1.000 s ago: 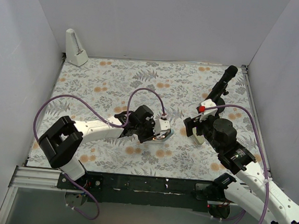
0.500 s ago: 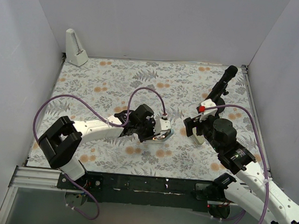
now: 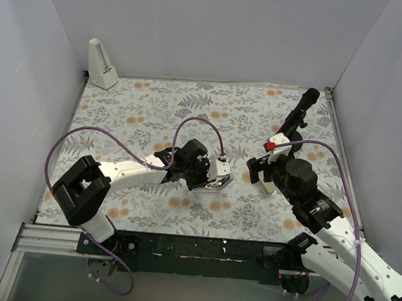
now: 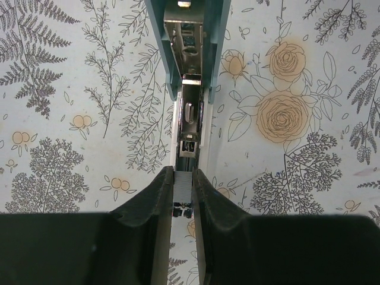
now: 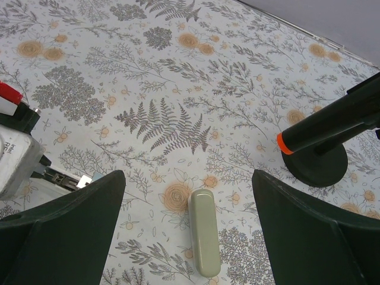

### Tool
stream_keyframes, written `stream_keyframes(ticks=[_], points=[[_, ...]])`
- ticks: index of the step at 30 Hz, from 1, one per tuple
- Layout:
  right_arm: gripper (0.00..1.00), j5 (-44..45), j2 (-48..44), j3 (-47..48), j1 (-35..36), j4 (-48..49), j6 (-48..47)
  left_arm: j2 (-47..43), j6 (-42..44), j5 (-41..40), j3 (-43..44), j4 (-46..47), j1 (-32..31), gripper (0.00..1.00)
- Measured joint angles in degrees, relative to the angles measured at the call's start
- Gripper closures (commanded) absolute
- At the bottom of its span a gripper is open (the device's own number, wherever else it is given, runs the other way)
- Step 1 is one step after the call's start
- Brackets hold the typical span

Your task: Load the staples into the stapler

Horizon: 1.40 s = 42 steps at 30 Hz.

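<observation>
The left end effector (image 4: 182,176) pinches a thin grey staple block (image 4: 182,191), with the teal stapler's (image 4: 189,59) shiny rail at 12 o'clock. The right end effector (image 5: 189,178) is spread wide.

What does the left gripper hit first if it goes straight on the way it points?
The stapler: its open metal rail lies dead ahead of the left gripper, in line with the staples it pinches. Height above the rail is unclear.

Tabletop (image 3: 149,104) shows white, covered in grey ferns and pale orange roses. Stapler (image 4: 190,53) reads teal-blue, silver rail inside. Staple block (image 4: 183,189) gleams grey. Olive-beige bar (image 5: 203,234), plain. Black stand (image 5: 323,163) wears an orange band (image 5: 284,143). Purple cable (image 3: 196,122).
</observation>
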Motion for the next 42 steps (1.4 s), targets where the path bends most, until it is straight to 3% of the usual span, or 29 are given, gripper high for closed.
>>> stream_keyframes(ticks=[42], points=[[0.04, 0.0, 0.0, 0.0, 0.0, 0.0, 0.0, 0.9, 0.5, -0.1, 0.1, 0.1, 0.0, 1.0]])
